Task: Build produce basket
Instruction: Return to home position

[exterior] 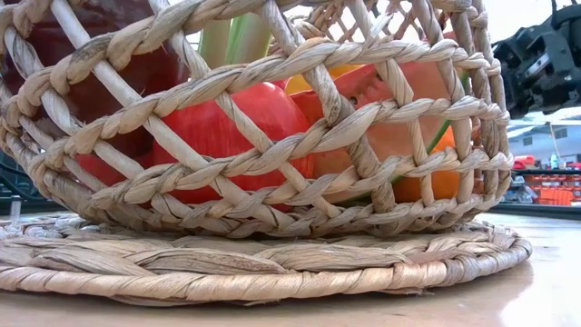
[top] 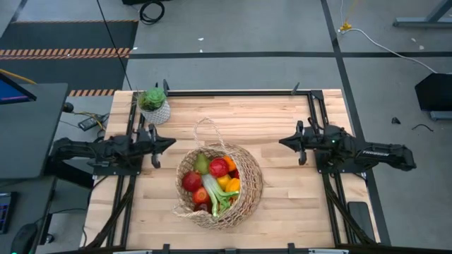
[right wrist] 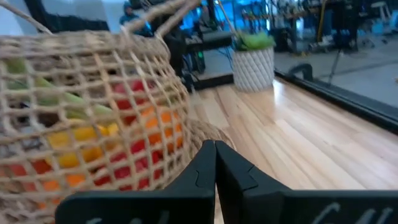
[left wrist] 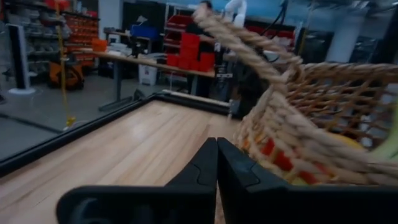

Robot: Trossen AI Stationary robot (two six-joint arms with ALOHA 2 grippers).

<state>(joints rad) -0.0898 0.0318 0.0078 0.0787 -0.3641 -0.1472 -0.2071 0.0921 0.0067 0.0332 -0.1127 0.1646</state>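
Note:
The tan wicker basket (top: 220, 185) stands on its flat base near the middle of the table, toward the near edge, and its thin loop handle (top: 207, 131) leans toward the far side. Inside lies the produce: red apples (top: 191, 181), a green pear (top: 202, 164), oranges (top: 232, 185) and a long green-white leek (top: 216, 192). My left gripper (top: 168, 143) is shut and empty at the table's left, clear of the basket. My right gripper (top: 284, 142) is shut and empty at the table's right, also apart from the basket.
A small green plant in a white pot (top: 155, 106) stands at the table's far left corner. Black rails (top: 233, 92) frame the wooden table. Bare wood lies between each gripper and the basket. In the low view the basket (exterior: 254, 136) fills the picture.

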